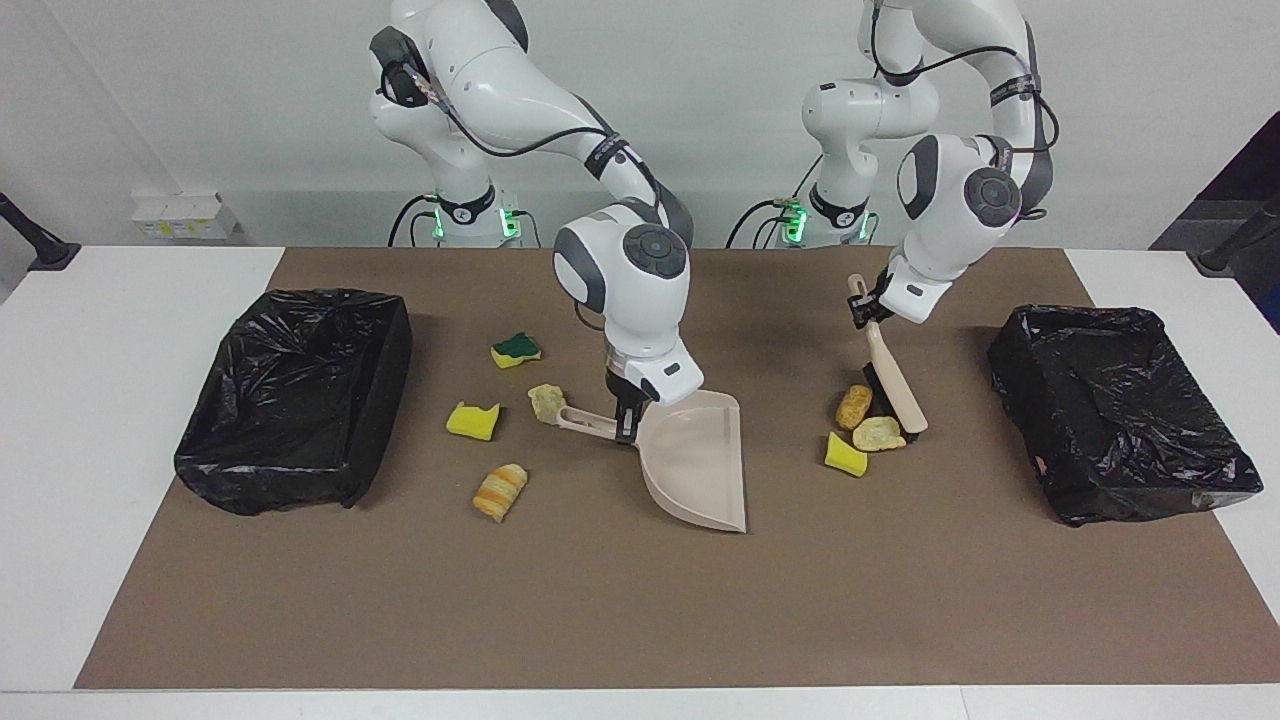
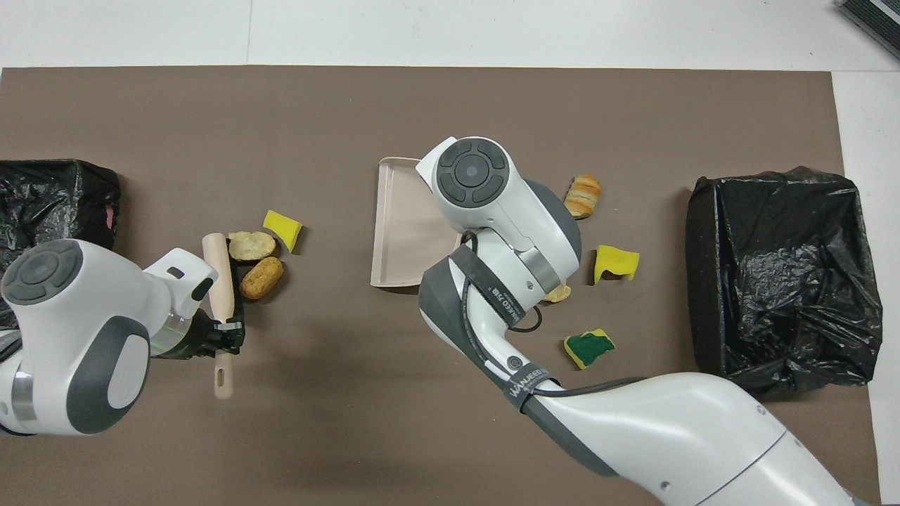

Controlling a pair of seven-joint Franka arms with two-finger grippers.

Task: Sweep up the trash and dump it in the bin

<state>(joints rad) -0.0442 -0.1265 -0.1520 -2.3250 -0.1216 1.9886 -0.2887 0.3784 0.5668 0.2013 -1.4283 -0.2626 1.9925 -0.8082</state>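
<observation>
- Left gripper [image 1: 863, 308] is clamped on the brush [image 1: 897, 392] near the top of the handle. The brush slants down so the bristle head sits low by the mat, right up against the scraps.
- Going by the facing view, the brush head is at about 2 o'clock from a little cluster of three: a golden bread chunk [image 1: 853, 406], a paler chunk [image 1: 879, 433] and a plain yellow sponge piece [image 1: 845, 455]. It looks like it's touching the two bread chunks, but I can't be sure.
- Right gripper [image 1: 625, 420] is closed tight on the dustpan [image 1: 695, 465] handle. The pan's straight open lip faces 3 o'clock, straight at that cluster, with a gap of bare mat between them.
- So my read is that the brush sits on the cluster's side away from the pan because a stroke toward 9 o'clock would shove all three into it.
- Four more scraps sit at 9 to 11 o'clock from the pan, on the handle side where it can't catch them yet: a green-topped sponge [image 1: 516, 350], a yellow sponge [image 1: 472, 421], a tan chunk [image 1: 546, 400] touching the handle tip, and a striped bread piece [image 1: 499, 491].
- Nothing is in the pan. One bag-lined bin [image 1: 1120, 410] is at 3 o'clock from the cluster and the other bin [image 1: 295, 395] is way out at 9 o'clock, and I can't spot any scraps in either.
</observation>
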